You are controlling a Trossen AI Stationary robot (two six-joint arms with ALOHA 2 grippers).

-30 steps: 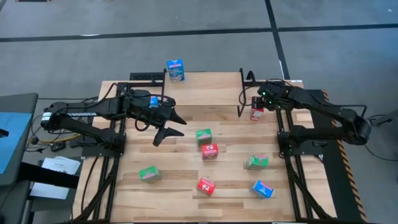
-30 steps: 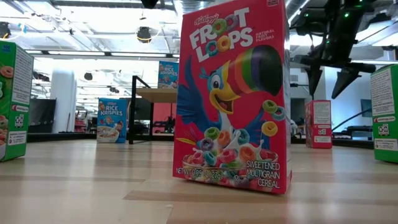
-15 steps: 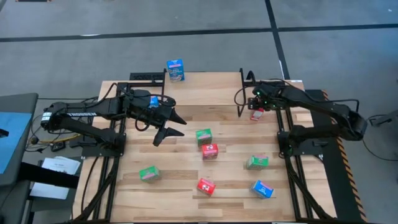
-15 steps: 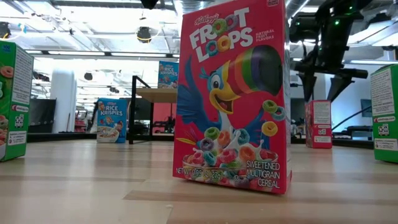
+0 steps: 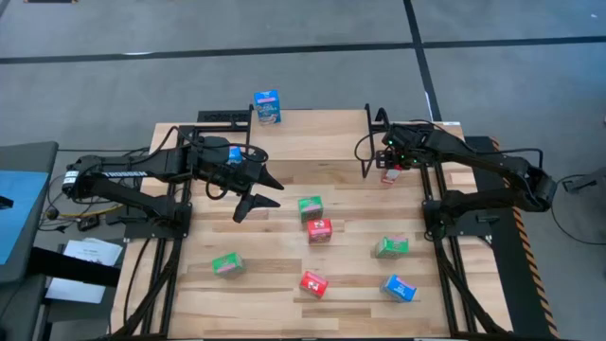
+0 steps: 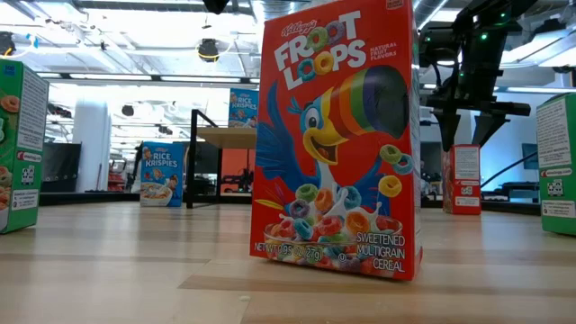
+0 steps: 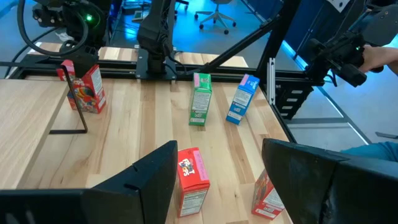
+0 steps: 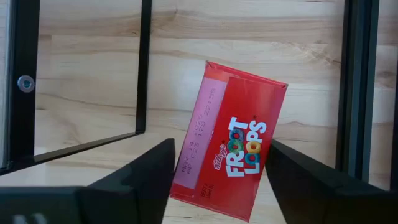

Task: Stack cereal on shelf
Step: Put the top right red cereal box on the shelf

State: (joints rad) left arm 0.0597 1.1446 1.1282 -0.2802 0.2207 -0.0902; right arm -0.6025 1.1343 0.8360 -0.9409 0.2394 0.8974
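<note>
From overhead, the right gripper (image 5: 386, 161) hangs over a red box (image 5: 390, 173) in the upper right of the frame, beside the shelf (image 5: 312, 123) end; one blue box (image 5: 268, 107) sits on the shelf at upper centre, and the rest lie scattered lower down. The left gripper (image 5: 258, 192) waits left of centre, fingers spread, holding nothing. At table height, the right gripper's fingers straddle the distant red box at right, not yet touching. Through the right wrist view, the red box (image 8: 227, 149) sits skewed between open fingers (image 8: 140, 171). My worry: closing on that slant could twist or tip it against the shelf leg (image 8: 143, 65).
</note>
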